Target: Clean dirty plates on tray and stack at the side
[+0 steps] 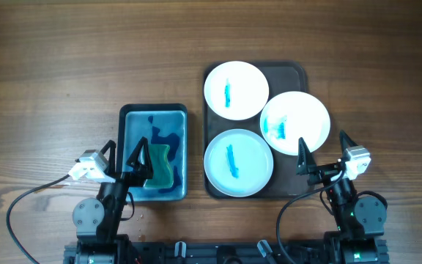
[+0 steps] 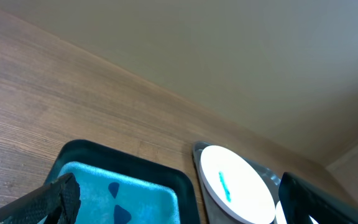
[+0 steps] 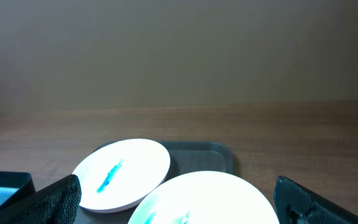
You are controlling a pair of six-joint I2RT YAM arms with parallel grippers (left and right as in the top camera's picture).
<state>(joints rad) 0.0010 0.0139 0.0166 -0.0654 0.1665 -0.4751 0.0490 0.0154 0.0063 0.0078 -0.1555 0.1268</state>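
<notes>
Tray [image 1: 288,73]: dark brown, lying on the wooden counter [image 1: 64,66]; it carries all three plates.
Far plate [image 1: 236,90]: on the tray's far-left corner, with a short blue streak at its centre.
Right plate [image 1: 295,122]: at the tray's right side, hanging out past the tray's right rim, with blue smears left of its centre. It meets the rims of the other two plates; whether it overlaps them I cannot tell.
Near plate [image 1: 238,163]: on the tray's near-left part, with a blue streak at its centre.
Blue tub [image 1: 139,125]: on the counter just left of the tray, with dark blue blotches inside.
Green sponge [image 1: 160,165]: in the end of the tub nearest the arms.
Left gripper [image 1: 127,150]: left of the tray, above the tub's near end, jaws spread wide with nothing between them.
Right gripper [image 1: 322,143]: just off the tray's near-right corner, close to the right plate's near edge, jaws spread wide and empty.
</notes>
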